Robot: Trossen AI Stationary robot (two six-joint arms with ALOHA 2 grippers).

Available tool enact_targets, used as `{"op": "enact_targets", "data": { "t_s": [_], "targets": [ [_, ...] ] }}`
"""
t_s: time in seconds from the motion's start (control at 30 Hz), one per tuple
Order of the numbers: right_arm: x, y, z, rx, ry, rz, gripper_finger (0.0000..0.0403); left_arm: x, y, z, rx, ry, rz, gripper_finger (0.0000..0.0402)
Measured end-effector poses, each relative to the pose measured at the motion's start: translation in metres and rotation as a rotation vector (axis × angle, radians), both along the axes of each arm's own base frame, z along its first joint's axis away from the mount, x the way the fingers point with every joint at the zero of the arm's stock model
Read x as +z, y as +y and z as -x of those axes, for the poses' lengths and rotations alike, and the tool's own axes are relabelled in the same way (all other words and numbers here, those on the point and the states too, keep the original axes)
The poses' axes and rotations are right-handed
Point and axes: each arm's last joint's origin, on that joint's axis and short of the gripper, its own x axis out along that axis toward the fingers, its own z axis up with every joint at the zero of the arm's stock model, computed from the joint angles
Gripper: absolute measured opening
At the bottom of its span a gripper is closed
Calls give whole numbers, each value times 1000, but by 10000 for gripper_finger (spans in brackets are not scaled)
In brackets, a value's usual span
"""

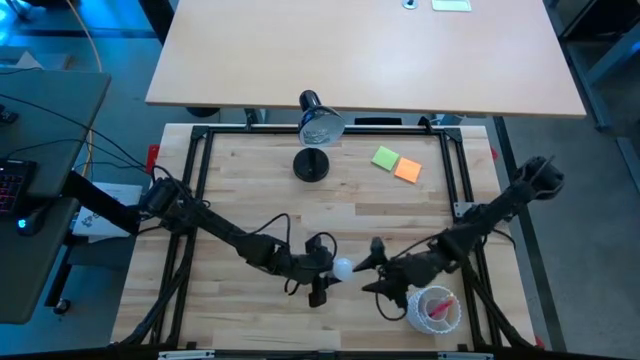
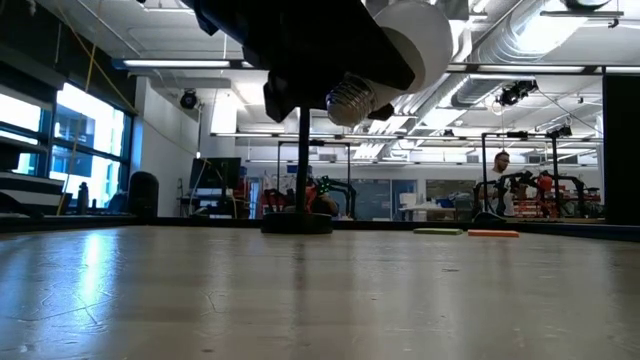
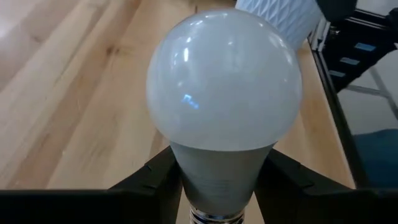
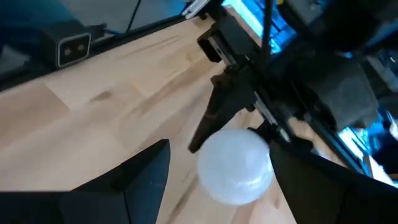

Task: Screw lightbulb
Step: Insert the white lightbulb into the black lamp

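Gripping the lightbulb (image 3: 224, 106), the left hand (image 1: 322, 268) leaves its base showing; right hand (image 1: 376, 268) wide.

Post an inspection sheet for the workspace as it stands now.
Surface: wooden table, bare in front.
Job's things: lightbulb held off the table; black desk lamp stands at the far edge.
Clutter: green and orange sticky notes; white cup near the right arm.
Grippers: left tool shut on the lightbulb's neck; right tool open, its fingers still short of the globe.
Cables: black leads along the left arm.
Surroundings: person far behind in the room.
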Motion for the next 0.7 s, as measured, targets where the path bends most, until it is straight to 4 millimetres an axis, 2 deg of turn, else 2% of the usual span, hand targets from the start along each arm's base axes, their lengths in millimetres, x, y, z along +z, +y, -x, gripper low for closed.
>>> {"op": "enact_targets", "data": {
  "t_s": [0.23, 0.47, 0.7],
  "targets": [
    [-5, -14, -23, 69, 47, 162, 275, 0, 0, 0, -11, 6, 24, 154],
    [-20, -10, -39, 119, 66, 260, 275, -2, -2, 1, -7, 23, 44, 154],
    [-25, -10, -49, 138, 58, 286, 275, -4, -2, 2, -21, 50, 69, 155]
  ]
}}
